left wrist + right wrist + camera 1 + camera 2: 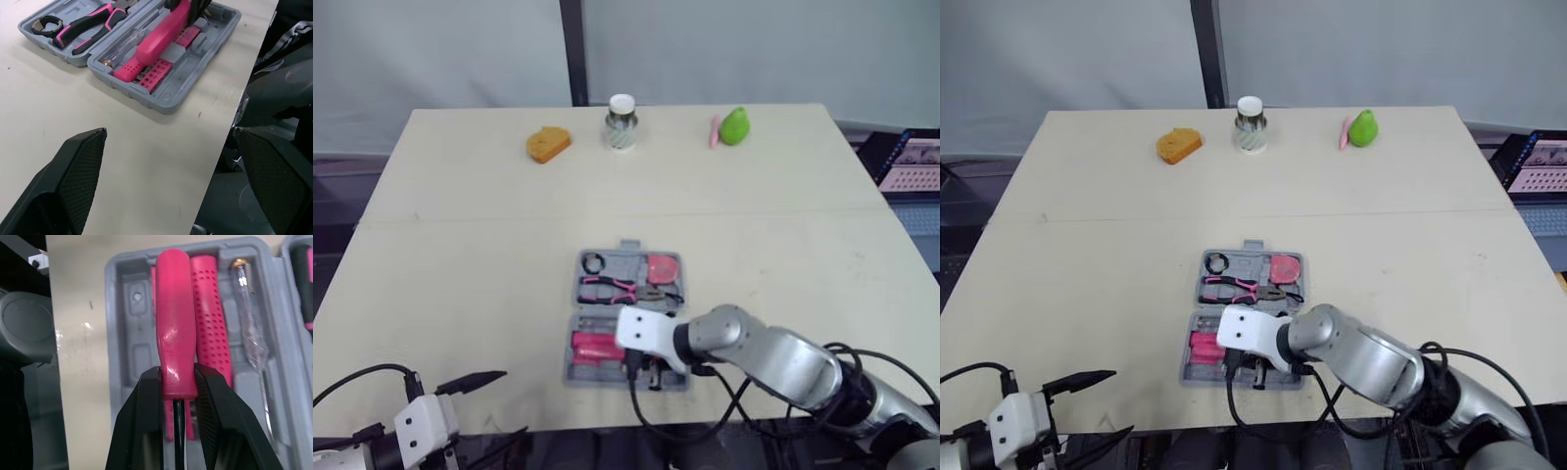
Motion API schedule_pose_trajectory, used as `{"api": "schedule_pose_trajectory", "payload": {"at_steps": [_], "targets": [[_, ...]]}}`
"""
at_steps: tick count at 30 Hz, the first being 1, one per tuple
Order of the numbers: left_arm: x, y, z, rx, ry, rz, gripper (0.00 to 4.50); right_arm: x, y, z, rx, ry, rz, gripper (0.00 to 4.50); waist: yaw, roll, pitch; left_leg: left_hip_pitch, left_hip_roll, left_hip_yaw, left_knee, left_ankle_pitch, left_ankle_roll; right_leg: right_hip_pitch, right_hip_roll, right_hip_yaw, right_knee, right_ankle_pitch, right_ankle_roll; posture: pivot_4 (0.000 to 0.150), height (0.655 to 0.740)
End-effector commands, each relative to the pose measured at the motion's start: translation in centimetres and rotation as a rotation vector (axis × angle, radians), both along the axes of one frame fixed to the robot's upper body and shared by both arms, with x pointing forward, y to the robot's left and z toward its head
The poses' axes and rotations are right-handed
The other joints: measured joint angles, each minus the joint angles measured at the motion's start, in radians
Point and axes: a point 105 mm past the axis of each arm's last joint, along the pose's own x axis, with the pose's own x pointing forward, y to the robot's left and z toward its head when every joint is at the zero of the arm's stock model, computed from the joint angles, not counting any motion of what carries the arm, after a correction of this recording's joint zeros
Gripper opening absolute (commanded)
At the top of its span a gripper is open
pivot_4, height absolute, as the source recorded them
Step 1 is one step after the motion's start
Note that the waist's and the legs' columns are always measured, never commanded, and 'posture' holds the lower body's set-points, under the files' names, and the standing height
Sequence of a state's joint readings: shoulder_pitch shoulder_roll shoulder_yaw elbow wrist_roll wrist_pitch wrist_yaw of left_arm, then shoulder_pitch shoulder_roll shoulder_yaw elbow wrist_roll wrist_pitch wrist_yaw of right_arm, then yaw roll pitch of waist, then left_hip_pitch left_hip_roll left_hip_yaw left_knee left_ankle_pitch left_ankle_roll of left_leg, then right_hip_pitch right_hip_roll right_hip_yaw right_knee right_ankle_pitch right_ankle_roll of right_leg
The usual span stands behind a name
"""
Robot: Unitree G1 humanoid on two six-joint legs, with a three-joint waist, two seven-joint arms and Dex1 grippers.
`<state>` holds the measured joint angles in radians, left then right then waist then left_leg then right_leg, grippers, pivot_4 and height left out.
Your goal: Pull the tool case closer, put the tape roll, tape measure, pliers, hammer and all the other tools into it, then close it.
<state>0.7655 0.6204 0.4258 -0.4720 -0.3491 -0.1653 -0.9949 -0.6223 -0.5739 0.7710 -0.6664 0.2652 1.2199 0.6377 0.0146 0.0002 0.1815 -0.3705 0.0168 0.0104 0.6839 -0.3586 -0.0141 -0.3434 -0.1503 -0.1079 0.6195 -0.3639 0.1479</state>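
Pale grey wall panels with one dark vertical post stand behind a beige tabletop [460, 255].

1. Tool case [623, 260]: grey, lid open flat, in the lower centre of the frame, near the front edge of the tabletop.
   - Upper half of the case: the tape roll [594, 262], a black ring, sits in the upper left corner; the tape measure [663, 266], pink, sits in the upper right corner; the pliers [612, 288], with pink and black grips, lie across just below both.
   - Lower half of the case: a pink dotted handle [210, 323] and a clear-bodied screwdriver [247, 323] lie side by side in their recesses.

2. Right hand [178, 382]: positioned over the lower half of the case. Its two black fingers pinch the pink-handled tool [176, 333] at the point where the smooth handle meets a thin black shaft. The handle is held above the dotted handle. Whether this tool is the hammer cannot be told.

3. Left hand [169, 130]: in the lower left of the frame, fingers spread wide, holding nothing, well apart from the case.

4. Far edge of the tabletop, upper part of the frame, left to right: an orange block [548, 144], a jar with a white lid [621, 122], a thin pink item [714, 130] touching a green pear [734, 125].

5. A laptop [911, 162] shows at the right edge of the frame, off the tabletop.
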Motion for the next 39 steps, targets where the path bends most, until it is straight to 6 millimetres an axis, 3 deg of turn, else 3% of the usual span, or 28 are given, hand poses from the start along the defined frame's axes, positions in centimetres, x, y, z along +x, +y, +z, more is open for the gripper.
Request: {"api": "schedule_pose_trajectory", "payload": {"at_steps": [1, 23, 39], "targets": [[-0.4, -0.4, 0.7, -0.014, -0.02, -0.004, 4.5, -0.7, 0.8, 0.3, 0.004, -0.038, 0.041, 0.38, -0.002, 0.0, 0.0, 0.0, 0.0, 0.0, 0.0, 0.0, 0.0, 0.0, 0.0, 0.0, 0.0, 0.0, 0.0, 0.15, 0.74], [0.2, -0.6, 0.8, -0.011, -0.017, 0.011, 4.5, -1.3, 2.1, -1.2, -0.02, -0.021, 0.109, 0.38, -0.018, 0.0, 0.0, 0.0, 0.0, 0.0, -0.001, 0.0, 0.0, -0.001, 0.0, 0.0, 0.0, 0.0, 0.0, 0.15, 0.74], [0.3, -0.7, 0.7, -0.008, -0.016, 0.006, 4.5, -1.5, 1.9, -2.0, -0.043, -0.007, 0.109, 0.38, -0.019, 0.0, 0.0, 0.0, 0.0, 0.0, -0.001, 0.0, 0.0, -0.001, 0.0, 0.0, 0.0, 0.0, 0.0, 0.15, 0.74]]}}
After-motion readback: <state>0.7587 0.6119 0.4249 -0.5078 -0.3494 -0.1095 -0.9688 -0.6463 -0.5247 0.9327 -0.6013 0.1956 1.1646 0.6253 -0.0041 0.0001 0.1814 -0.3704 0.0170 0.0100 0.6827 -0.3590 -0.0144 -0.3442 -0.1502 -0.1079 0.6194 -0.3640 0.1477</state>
